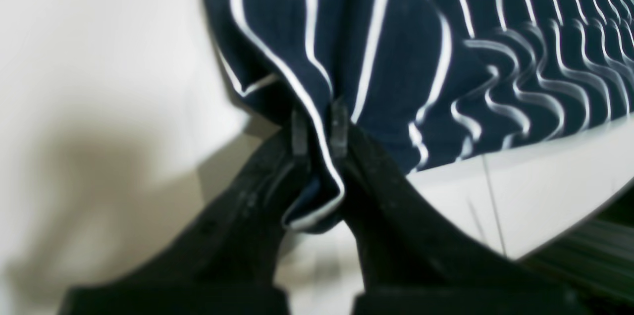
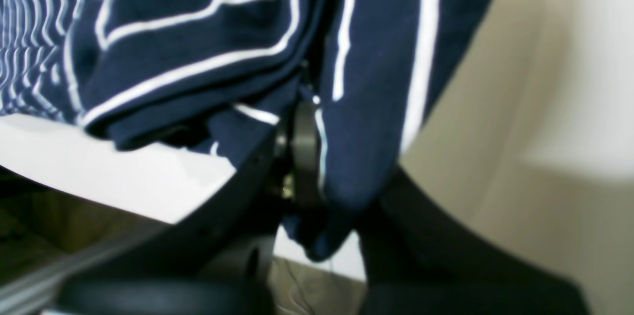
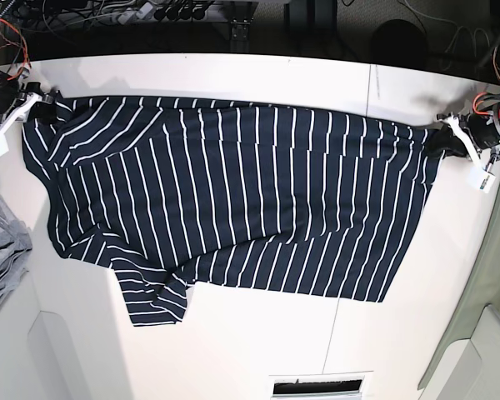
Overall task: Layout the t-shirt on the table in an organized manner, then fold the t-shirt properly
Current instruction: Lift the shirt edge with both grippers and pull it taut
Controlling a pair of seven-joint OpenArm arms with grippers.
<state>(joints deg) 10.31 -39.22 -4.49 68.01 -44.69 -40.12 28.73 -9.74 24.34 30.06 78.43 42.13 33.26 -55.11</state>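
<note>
The dark navy t-shirt (image 3: 242, 192) with thin white stripes lies spread across the white table (image 3: 258, 350), stretched along its far side between both grippers. One sleeve (image 3: 150, 296) sticks out toward the front left. My left gripper (image 3: 440, 140) is at the right edge in the base view, shut on a corner of the t-shirt. In the left wrist view the left gripper (image 1: 319, 131) pinches a fold of the t-shirt (image 1: 406, 57). My right gripper (image 3: 40, 100) is at the far left, shut on the other corner. The right wrist view shows the right gripper (image 2: 317, 146) with the t-shirt (image 2: 198, 47) bunched in it.
A plain light grey cloth (image 3: 0, 250) lies at the table's left edge. A thin dark seam (image 3: 333, 333) runs across the tabletop. A dark slot (image 3: 321, 386) sits at the front edge. Cables and dark gear (image 3: 150, 12) line the back beyond the table.
</note>
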